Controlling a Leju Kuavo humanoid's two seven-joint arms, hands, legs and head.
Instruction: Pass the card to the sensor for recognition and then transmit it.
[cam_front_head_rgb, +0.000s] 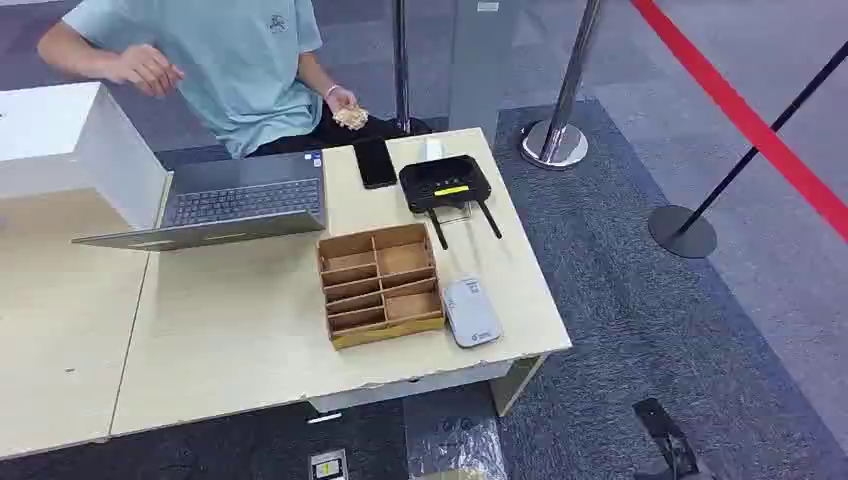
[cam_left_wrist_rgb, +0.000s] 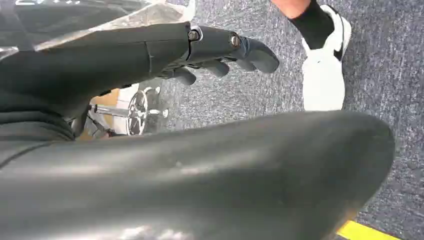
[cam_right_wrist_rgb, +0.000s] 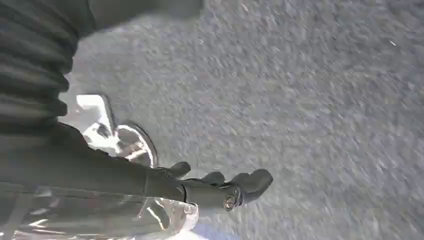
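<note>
Premises: grey carpet, a pale wooden table (cam_front_head_rgb: 250, 340) ahead, chrome stanchions (cam_front_head_rgb: 556, 140) with red belting to the right. A person (cam_front_head_rgb: 220, 60) sits at the far edge behind a laptop (cam_front_head_rgb: 235, 200).

Left hand (cam_left_wrist_rgb: 225, 57): hanging low over the carpet, fingers loosely apart, grasping nothing. A white shoe (cam_left_wrist_rgb: 325, 70) lies just beyond its fingertips, and a chrome chair base (cam_left_wrist_rgb: 137, 110) sits behind it.

Right hand (cam_right_wrist_rgb: 225, 185): also down over the carpet, fingers slack and apart, nothing in it. A spoked chrome wheel lies close beside it.

Task items: I cannot pick out the card anywhere. A cardboard organiser (cam_front_head_rgb: 380, 283) stands well forward of and above both hands, and the card may lie in one of its compartments, though the pictures do not settle it. A white device (cam_front_head_rgb: 470, 312) touches the organiser's right side. A black unit (cam_front_head_rgb: 445, 183) with a yellow strip sits beyond it, beside a dark phone (cam_front_head_rgb: 375, 163). I cannot tell which of the two is the sensor.

Assessment: the step in hand is the reach, with the right hand already moving. I would raise the right hand, since the organiser lies nearer its side, and bring it in over the near table edge rather than the corner. The fingers should be spread before descent.

Clearances: open room above the near tabletop. Hazards are the chrome wheel by the right hand, the white device sitting close to the table edge, and the person's limbs near the left.
</note>
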